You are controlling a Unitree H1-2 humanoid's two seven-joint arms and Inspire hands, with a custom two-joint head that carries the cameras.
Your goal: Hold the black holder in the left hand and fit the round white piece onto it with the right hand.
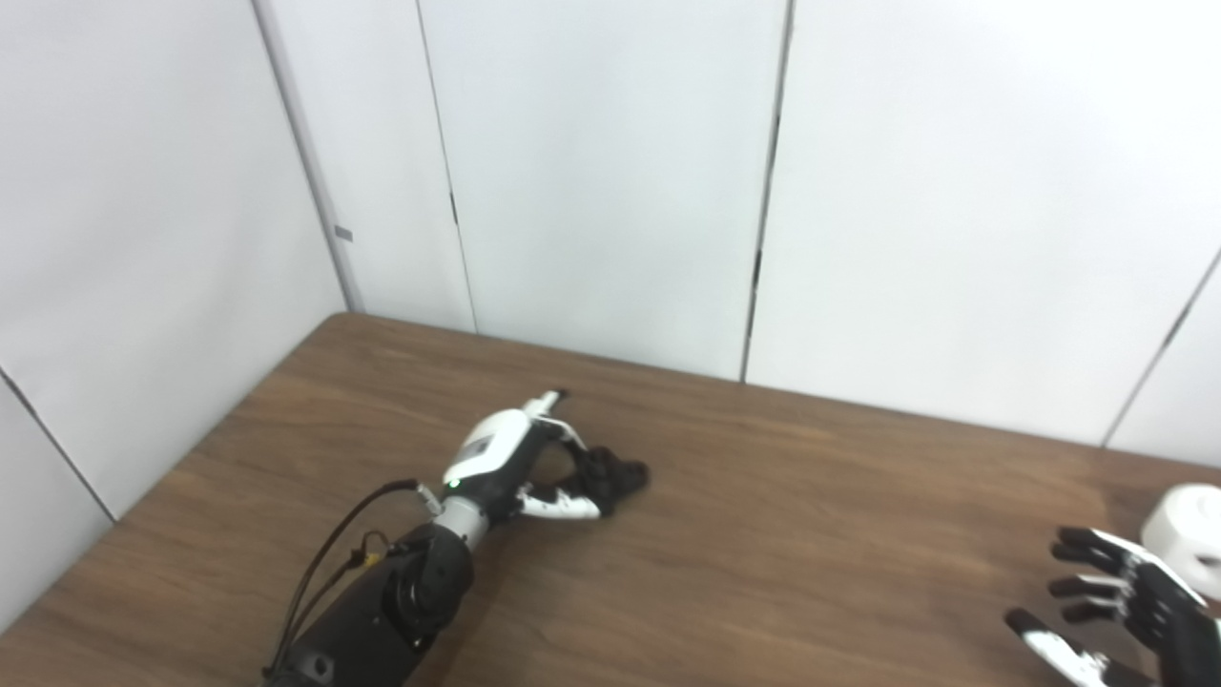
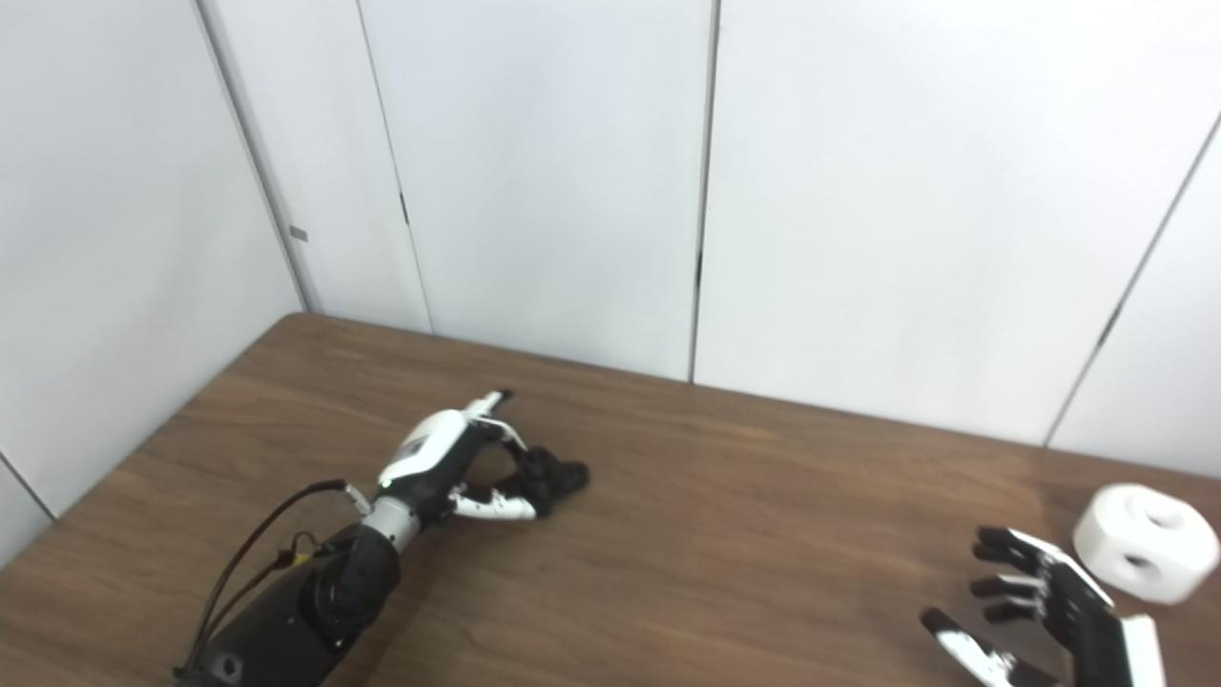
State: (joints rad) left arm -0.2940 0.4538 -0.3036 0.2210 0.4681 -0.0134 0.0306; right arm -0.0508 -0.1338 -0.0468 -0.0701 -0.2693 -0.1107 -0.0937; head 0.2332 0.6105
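L hand [image 2: 458, 472] clamped on black holder [image 2: 553, 480], resting on table [image 2: 715, 534] at left. R hand [image 2: 1049, 611], fingers apart, near white round piece [image 2: 1145, 542] far right.

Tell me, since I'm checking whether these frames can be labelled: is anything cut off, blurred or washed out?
Left eye view: the round white piece is cut by the right edge and washed out. Right eye view: it shows whole, soft-edged; the right hand is clipped at the bottom.
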